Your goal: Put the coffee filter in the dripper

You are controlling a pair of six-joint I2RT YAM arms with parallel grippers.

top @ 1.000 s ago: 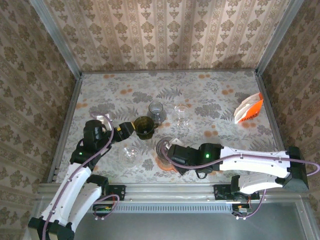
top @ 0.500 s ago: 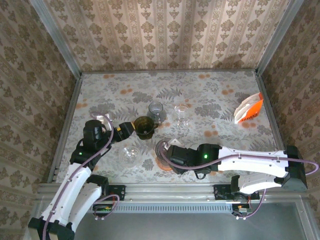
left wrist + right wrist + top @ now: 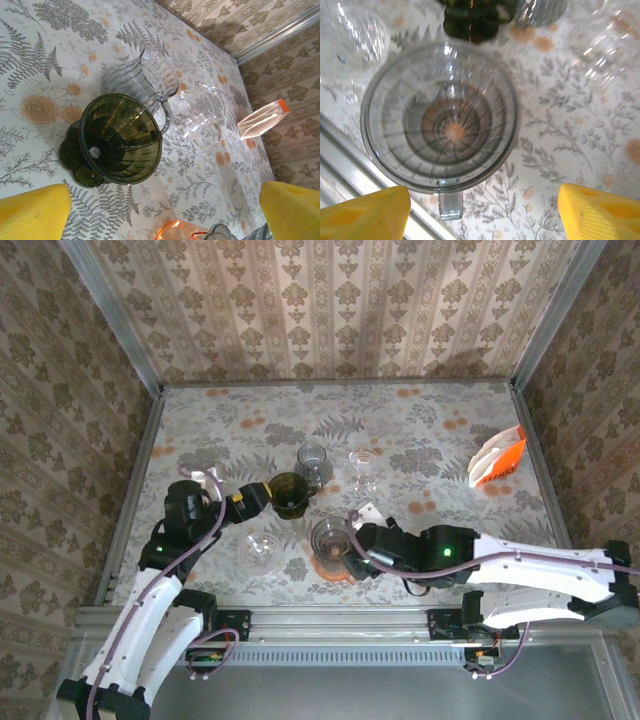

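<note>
Right wrist view looks straight down into a clear, ribbed glass cone dripper (image 3: 485,90) with a small handle. It stands on an orange saucer (image 3: 335,575) at the near edge of the floral surface (image 3: 420,420), and its bowl is bare, with no paper in it. The right tool (image 3: 482,197) hovers above it, yellow pads spread wide and nothing between them. The left tool (image 3: 165,200), likewise spread and empty, faces a dark green glass dripper (image 3: 120,137) beside a clear fluted glass jug (image 3: 145,75).

No loose coffee filter can be made out. The white and orange pouch (image 3: 497,458) at the far right edge, well apart from both tools, probably holds them. So the task appears to be at its start: dripper ready, filter not yet fetched. Next, one tool, likely the right, must reach the pouch, pinch a single thin paper without crushing it, and carry it over the cone.
</note>
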